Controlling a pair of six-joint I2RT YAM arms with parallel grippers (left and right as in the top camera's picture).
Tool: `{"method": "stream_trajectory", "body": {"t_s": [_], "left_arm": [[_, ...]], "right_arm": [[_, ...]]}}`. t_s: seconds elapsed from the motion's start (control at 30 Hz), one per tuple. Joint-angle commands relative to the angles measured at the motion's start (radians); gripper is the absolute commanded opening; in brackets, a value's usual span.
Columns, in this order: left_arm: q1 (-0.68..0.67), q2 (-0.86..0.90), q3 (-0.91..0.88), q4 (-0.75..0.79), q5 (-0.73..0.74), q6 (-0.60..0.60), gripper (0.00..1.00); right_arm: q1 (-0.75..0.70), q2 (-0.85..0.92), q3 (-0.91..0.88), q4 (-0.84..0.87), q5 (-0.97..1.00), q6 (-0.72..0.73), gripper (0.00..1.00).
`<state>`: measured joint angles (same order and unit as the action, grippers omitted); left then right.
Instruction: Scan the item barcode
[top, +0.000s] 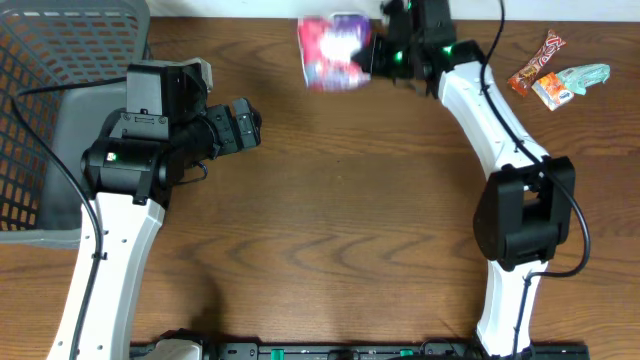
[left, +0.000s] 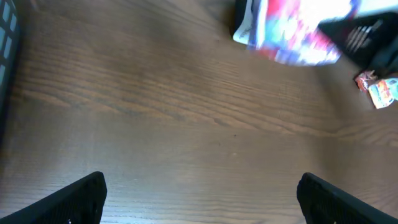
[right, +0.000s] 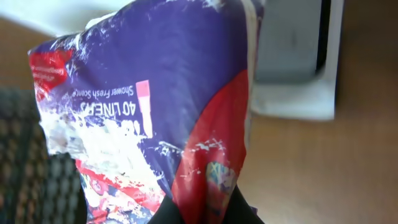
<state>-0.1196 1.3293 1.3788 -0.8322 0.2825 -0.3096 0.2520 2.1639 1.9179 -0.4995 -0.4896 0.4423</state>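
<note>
The item is a soft purple, red and white packet (top: 335, 52) printed "40 liners". It hangs above the far middle of the table, pinched by its red edge in my right gripper (top: 372, 55). The right wrist view is mostly packet (right: 155, 106), with the gripper (right: 208, 208) shut on its lower end. No barcode shows on the visible faces. My left gripper (top: 255, 125) is at the left, pointing right, open and empty. In the left wrist view, its gripper (left: 200, 186) stands wide over bare wood, with the packet (left: 292, 31) far ahead.
A grey mesh basket (top: 60, 120) stands at the far left. Small snack packets (top: 545, 75) lie at the back right and appear in the left wrist view (left: 379, 87). A grey and white boxy object (right: 292, 50) sits behind the packet.
</note>
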Motion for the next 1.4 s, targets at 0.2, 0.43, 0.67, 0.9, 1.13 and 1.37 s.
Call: {"method": "stream_trajectory", "body": {"t_s": [0.2,0.43,0.67,0.9,1.13,1.37], "left_arm": [[0.003,-0.009,0.0,-0.001,-0.006,0.01,0.98],[0.003,-0.009,0.0,-0.001,-0.006,0.01,0.98],[0.003,-0.009,0.0,-0.001,-0.006,0.01,0.98],[0.003,-0.009,0.0,-0.001,-0.006,0.01,0.98],[0.003,-0.009,0.0,-0.001,-0.006,0.01,0.98],[0.003,-0.009,0.0,-0.001,-0.006,0.01,0.98]], "right_arm": [[0.008,0.055,0.0,0.145,0.189,0.109,0.01],[-0.051,0.04,0.01,0.177,0.186,0.156,0.01],[-0.275,-0.085,0.012,-0.08,0.332,0.185,0.01],[-0.526,-0.064,0.007,-0.338,0.425,0.32,0.01],[-0.668,-0.008,0.005,-0.349,0.45,0.32,0.01],[-0.756,-0.023,0.006,-0.349,0.419,0.308,0.3]]}}
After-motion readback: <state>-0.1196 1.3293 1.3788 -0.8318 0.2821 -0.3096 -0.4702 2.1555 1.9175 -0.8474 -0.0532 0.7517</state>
